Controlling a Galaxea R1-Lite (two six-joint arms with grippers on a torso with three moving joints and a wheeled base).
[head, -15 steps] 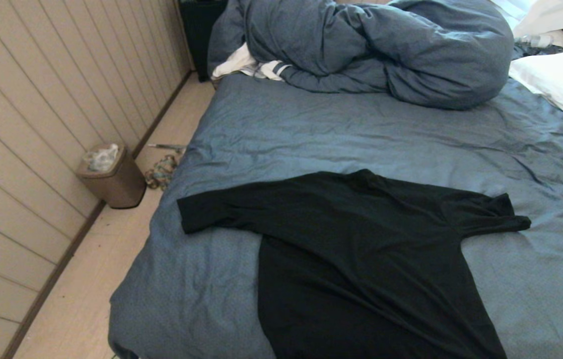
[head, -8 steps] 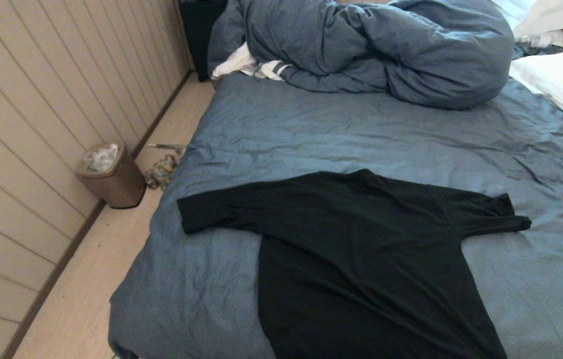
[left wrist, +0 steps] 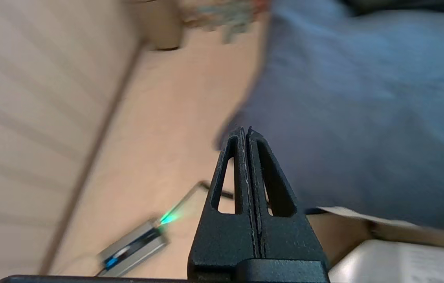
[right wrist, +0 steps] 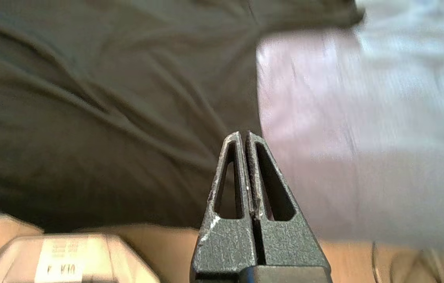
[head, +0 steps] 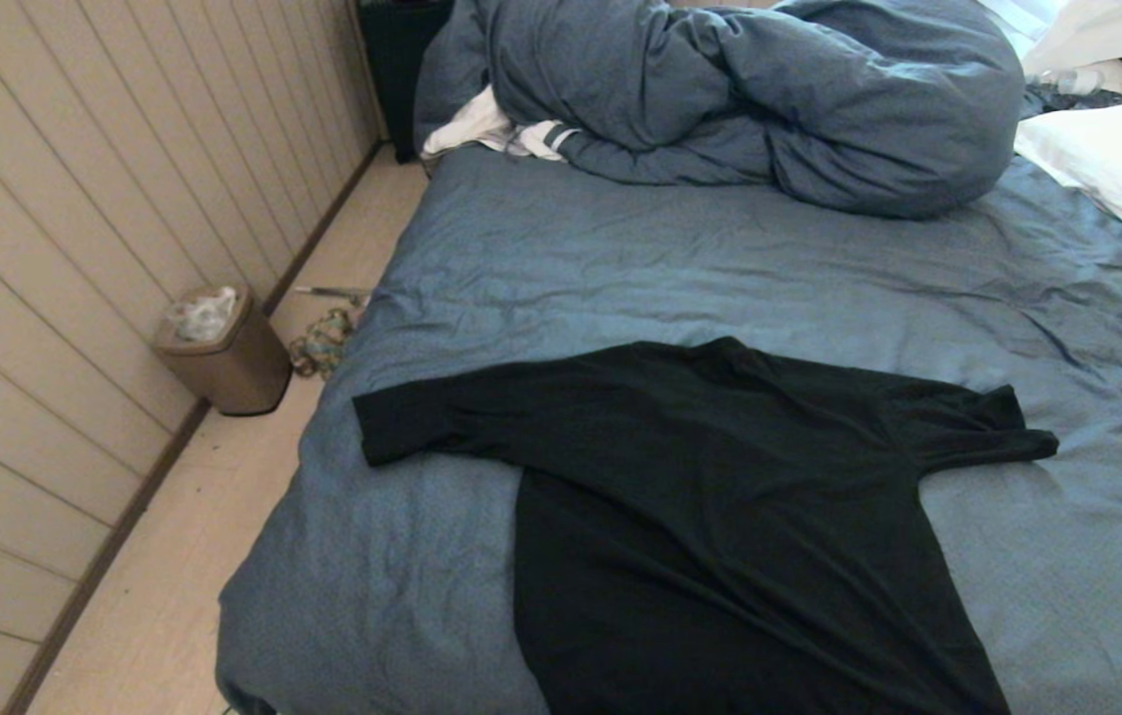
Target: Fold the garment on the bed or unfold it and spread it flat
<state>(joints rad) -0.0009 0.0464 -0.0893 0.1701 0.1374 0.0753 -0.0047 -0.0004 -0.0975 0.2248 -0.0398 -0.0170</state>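
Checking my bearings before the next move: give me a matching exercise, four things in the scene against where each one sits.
Things:
1. T-shirt
2. Duvet
3. Bin
4. Pillow

Places:
A. on the floor by the panelled wall, left of the bed
B. spread on the near part of the bed, sleeves out to both sides
C. at the bed's right edge, towards the far end
D. bunched at the far end of the bed

Pairs: 1-B, 2-D, 3-A, 4-C
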